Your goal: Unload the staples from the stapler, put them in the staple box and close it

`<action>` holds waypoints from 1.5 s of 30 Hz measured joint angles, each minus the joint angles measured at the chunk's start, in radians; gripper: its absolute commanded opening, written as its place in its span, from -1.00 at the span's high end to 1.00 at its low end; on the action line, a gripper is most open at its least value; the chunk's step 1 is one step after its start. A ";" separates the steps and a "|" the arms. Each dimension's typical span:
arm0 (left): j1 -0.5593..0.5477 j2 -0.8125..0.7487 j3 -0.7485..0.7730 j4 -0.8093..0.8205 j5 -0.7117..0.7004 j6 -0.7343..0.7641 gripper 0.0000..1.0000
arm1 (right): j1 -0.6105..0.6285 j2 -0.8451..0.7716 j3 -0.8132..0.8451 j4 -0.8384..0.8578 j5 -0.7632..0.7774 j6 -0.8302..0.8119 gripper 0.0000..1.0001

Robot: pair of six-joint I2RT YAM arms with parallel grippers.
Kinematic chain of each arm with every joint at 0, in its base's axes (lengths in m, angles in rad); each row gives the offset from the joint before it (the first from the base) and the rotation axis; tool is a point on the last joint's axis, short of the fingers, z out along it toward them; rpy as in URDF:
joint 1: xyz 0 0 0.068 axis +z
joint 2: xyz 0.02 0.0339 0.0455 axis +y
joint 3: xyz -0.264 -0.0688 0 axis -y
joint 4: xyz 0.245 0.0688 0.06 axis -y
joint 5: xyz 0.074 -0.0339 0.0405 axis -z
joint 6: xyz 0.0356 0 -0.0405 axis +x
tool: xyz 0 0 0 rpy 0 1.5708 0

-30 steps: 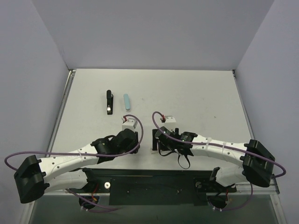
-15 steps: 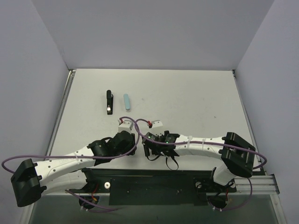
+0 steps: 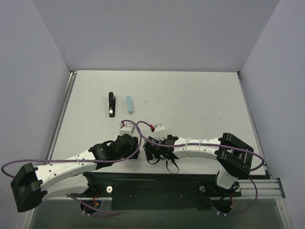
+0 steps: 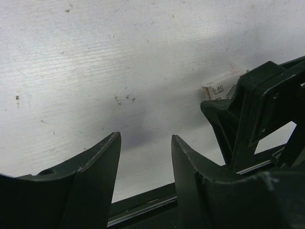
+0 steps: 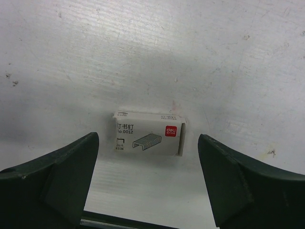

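Well, neither claw of mine holds anything. My left claw (image 4: 145,143) is spread part way over bare table (image 3: 190,100), and my right claw (image 5: 147,143) is spread wide, with a small staple box (image 5: 143,129) lying between the fingers but touching neither.

Both hang low at the near edge, well apart from the stapler (image 3: 128,104). It lies flat towards the far left of the table, with a blue body just beside it, roughly parallel and not touching.

I judge the blue body to be light, stiff plastic, smooth enough to skid if I nudge it instead of pinching it. I would take it across its narrow sides, near the middle of its length, so that it cannot swing. The black stapler looks rigid and needs a low pinch on its long edges. Any staple strip would be brittle.
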 measured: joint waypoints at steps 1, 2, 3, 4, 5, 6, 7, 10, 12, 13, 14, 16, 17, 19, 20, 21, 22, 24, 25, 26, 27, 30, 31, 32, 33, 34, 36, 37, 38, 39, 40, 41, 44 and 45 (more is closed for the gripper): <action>0.000 0.000 0.000 0.000 0.000 0.000 -0.13 | 0.000 0.002 0.000 0.000 0.000 0.006 -0.59; 0.001 0.000 0.000 0.000 0.000 0.000 -0.13 | 0.000 0.005 0.001 0.001 0.000 0.012 -0.58; 0.001 0.000 0.000 0.000 0.000 0.000 -0.13 | 0.000 0.008 0.001 0.001 0.000 0.014 -0.58; 0.001 0.000 -0.001 0.000 0.000 0.000 -0.13 | 0.000 0.011 0.001 0.001 0.000 0.019 -0.57; 0.001 0.000 -0.002 0.000 0.000 0.000 -0.13 | 0.000 0.014 0.001 0.001 0.000 0.021 -0.56; 0.001 0.000 -0.003 0.000 0.000 0.000 -0.13 | 0.000 0.016 0.001 0.001 0.000 0.023 -0.54; 0.001 0.000 -0.005 0.000 0.000 0.000 -0.13 | 0.000 0.018 0.001 0.001 0.000 0.026 -0.53; 0.002 0.000 -0.008 0.000 0.000 0.000 -0.13 | 0.000 0.025 0.001 0.001 0.000 0.033 -0.47; 0.003 0.000 -0.010 0.000 0.000 0.000 -0.13 | 0.000 0.029 0.001 0.001 -0.001 0.037 -0.42; 0.004 0.000 -0.011 0.000 0.000 0.000 -0.13 | 0.000 0.030 0.001 0.001 -0.003 0.040 -0.40; 0.005 0.000 -0.012 0.000 0.000 0.000 -0.13 | 0.000 0.030 0.001 0.001 -0.003 0.041 -0.39; 0.006 0.000 -0.013 0.000 0.000 0.000 -0.13 | 0.000 0.030 0.001 0.001 -0.005 0.045 -0.35; 0.006 0.000 -0.013 0.001 0.000 0.000 -0.13 | 0.000 0.030 0.001 0.001 -0.005 0.045 -0.34; 0.006 0.000 -0.013 0.001 0.000 0.000 -0.13 | 0.000 0.030 0.001 0.001 -0.006 0.046 -0.28; 0.006 0.000 -0.013 0.001 0.000 0.000 -0.13 | 0.000 0.030 0.001 0.001 -0.006 0.048 -0.26; 0.006 0.000 -0.013 0.001 0.000 0.001 -0.13 | 0.000 0.030 0.001 0.001 -0.006 0.048 -0.23; 0.006 0.000 -0.013 0.001 0.000 0.001 -0.13 | 0.000 0.030 0.001 0.001 -0.006 0.049 -0.22; 0.007 0.000 -0.013 0.001 0.000 0.001 -0.14 | 0.000 0.030 0.001 0.001 -0.006 0.049 -0.17; 0.007 0.000 -0.013 0.001 0.000 0.001 -0.13 | 0.000 0.030 0.001 0.001 -0.006 0.049 -0.13; 0.008 0.000 -0.013 0.001 0.000 0.001 -0.13 | 0.000 0.030 0.001 0.001 -0.006 0.049 -0.11; 0.008 0.000 -0.013 0.001 0.000 0.001 -0.13 | 0.000 0.030 0.001 0.001 -0.006 0.049 -0.07; 0.008 0.000 -0.013 0.001 0.000 0.001 -0.13 | 0.000 0.030 0.001 0.001 -0.007 0.050 -0.02; 0.008 0.000 -0.013 0.001 0.000 0.001 -0.13 | 0.000 0.030 0.001 0.001 -0.007 0.050 0.03; 0.008 0.000 -0.013 0.001 0.000 0.001 -0.13 | 0.000 0.030 0.001 0.001 -0.007 0.049 0.05; 0.008 0.000 -0.013 0.001 0.000 0.001 -0.13 | 0.000 0.030 0.001 0.001 -0.007 0.049 0.10; 0.008 0.000 -0.013 0.001 0.000 0.001 -0.13 | 0.000 0.030 0.001 0.001 -0.007 0.049 0.12; 0.008 0.001 -0.013 0.001 0.000 0.001 -0.13 | 0.000 0.031 0.001 0.001 -0.007 0.049 0.13; 0.008 0.001 -0.013 0.001 0.000 0.001 -0.13 | 0.000 0.031 0.001 0.001 -0.007 0.049 0.09; 0.008 0.001 -0.013 0.001 0.000 0.001 -0.13 | 0.000 0.031 0.001 0.001 -0.007 0.049 0.04; 0.008 0.002 -0.013 0.001 0.000 0.001 -0.13 | 0.000 0.031 0.001 0.001 -0.007 0.049 -0.05; 0.008 0.002 -0.013 0.001 0.000 0.001 -0.13 | 0.000 0.031 0.001 0.001 -0.007 0.049 -0.14; 0.008 0.003 -0.013 0.001 0.000 0.001 -0.13 | 0.000 0.031 0.001 0.001 -0.007 0.050 -0.18; 0.008 0.005 -0.013 0.002 0.001 0.001 -0.13 | 0.000 0.031 0.001 0.001 -0.006 0.053 -0.30; 0.008 0.005 -0.013 0.002 0.001 0.001 -0.13 | 0.000 0.031 0.001 0.000 -0.006 0.053 -0.32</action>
